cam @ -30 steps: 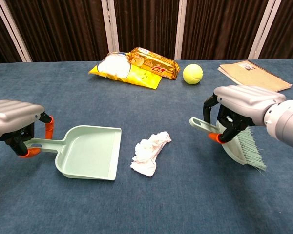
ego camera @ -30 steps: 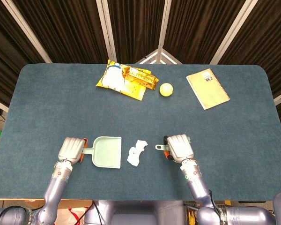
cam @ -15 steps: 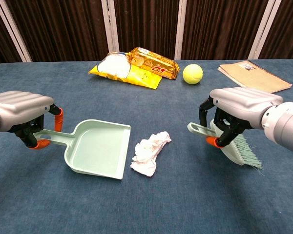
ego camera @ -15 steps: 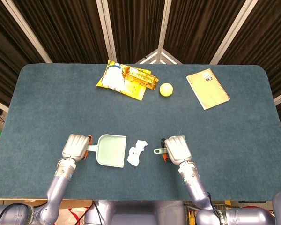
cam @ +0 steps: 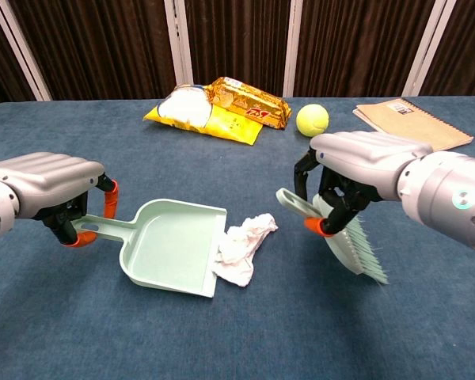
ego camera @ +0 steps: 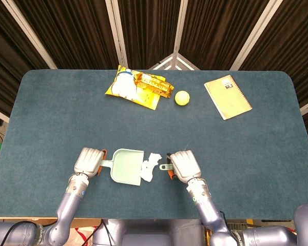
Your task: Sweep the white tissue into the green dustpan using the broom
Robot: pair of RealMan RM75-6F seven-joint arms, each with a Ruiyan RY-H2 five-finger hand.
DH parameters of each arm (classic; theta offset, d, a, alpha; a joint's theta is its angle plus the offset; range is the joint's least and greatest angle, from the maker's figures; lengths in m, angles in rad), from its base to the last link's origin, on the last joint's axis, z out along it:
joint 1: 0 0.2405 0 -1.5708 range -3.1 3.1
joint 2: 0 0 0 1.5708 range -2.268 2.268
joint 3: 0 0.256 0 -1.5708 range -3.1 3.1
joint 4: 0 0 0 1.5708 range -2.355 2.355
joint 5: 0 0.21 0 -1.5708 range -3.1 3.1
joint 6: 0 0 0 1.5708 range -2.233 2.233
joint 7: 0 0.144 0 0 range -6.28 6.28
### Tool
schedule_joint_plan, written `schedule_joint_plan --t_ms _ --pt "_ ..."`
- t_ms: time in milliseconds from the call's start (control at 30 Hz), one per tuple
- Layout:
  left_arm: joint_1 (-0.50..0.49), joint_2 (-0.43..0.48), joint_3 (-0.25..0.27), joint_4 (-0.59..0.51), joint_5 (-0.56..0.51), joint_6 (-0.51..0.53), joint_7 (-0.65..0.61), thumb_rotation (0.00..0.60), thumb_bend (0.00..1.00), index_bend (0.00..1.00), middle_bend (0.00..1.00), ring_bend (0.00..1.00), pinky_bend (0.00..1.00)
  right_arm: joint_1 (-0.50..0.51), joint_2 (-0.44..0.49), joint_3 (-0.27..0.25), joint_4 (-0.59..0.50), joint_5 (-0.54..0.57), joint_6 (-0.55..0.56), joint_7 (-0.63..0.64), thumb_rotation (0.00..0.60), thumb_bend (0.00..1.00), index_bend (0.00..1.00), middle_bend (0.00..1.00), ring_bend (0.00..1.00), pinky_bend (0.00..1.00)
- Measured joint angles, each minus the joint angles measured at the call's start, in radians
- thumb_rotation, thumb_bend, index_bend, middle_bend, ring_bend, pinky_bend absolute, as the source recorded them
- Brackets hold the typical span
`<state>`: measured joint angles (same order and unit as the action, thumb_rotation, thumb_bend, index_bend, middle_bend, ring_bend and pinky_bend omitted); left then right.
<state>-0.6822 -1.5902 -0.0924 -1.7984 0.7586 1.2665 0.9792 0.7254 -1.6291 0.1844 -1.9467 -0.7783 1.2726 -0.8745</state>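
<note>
The green dustpan (cam: 174,249) (ego camera: 127,166) lies flat on the table, its open lip touching the crumpled white tissue (cam: 242,247) (ego camera: 151,165). My left hand (cam: 54,190) (ego camera: 90,161) grips the dustpan's handle at the left. My right hand (cam: 356,170) (ego camera: 182,165) holds the green broom (cam: 344,245) by its handle, bristles pointing right, above the table just right of the tissue. A small gap separates the broom from the tissue. In the head view the hand hides most of the broom.
At the back lie yellow snack bags (cam: 222,107) (ego camera: 138,87), a tennis ball (cam: 312,119) (ego camera: 181,98) and a brown notebook (cam: 412,120) (ego camera: 227,97). The near table edge (ego camera: 143,218) runs just below both hands.
Both hands moved inward. The dustpan slid right until its lip met the tissue. The broom moved left, closing most of the gap to the tissue.
</note>
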Motion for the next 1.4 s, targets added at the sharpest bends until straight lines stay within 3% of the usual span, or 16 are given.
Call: schedule_joint_plan --t_ms 800,1167,1400 --pt "-0.065 -0.102 -0.028 0.047 -0.062 0.005 0.028 0.6 0.65 0.67 1.0 1.0 1.0 0.137 -0.105 0.134 -0.051 0.192 0.015 -0.021 0.6 0.4 0.77 0.88 0.91 0.82" --pt "-0.07 -0.105 -0.022 0.038 -0.069 0.021 0.028 0.6 0.65 0.67 1.0 1.0 1.0 0.201 -0.142 0.232 -0.114 0.198 0.029 0.037 0.6 0.4 0.77 0.88 0.91 0.81" --pt "-0.066 -0.085 -0.018 0.028 -0.066 0.026 0.017 0.6 0.65 0.67 1.0 1.0 1.0 0.207 -0.084 0.246 -0.104 0.172 0.053 0.036 0.6 0.4 0.77 0.88 0.91 0.82"
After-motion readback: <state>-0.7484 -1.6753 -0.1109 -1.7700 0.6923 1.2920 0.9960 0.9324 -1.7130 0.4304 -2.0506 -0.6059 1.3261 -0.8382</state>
